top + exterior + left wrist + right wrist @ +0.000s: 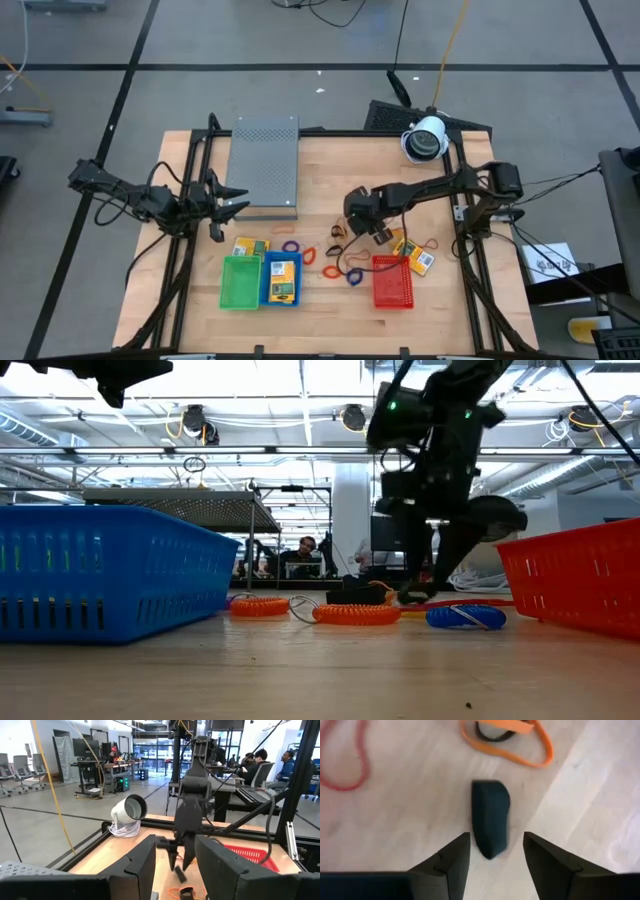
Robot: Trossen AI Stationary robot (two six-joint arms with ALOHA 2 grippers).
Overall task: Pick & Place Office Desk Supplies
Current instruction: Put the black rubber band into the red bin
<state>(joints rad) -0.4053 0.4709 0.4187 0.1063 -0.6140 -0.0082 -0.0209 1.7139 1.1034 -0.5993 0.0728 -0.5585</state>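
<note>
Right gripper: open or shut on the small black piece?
Open. In the wrist view the right gripper has its fingers apart around the black piece, which lies on the table.

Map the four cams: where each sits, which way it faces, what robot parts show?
High: overhead, straight down; both arms, red basket.
Low: tabletop height, level into room; right arm, blue basket.
Left wrist: across table; own fingers, right tool.
Right wrist: downward; open right tool above dark object.
Shared: red basket, high and low.

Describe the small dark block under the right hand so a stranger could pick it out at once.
Start at the red basket near the table's front right. Just behind it hangs the right hand, fingers open. Lying on the wood between them is the dark block: solid and squat, unlike the thin orange loop and red loop nearby.
</note>
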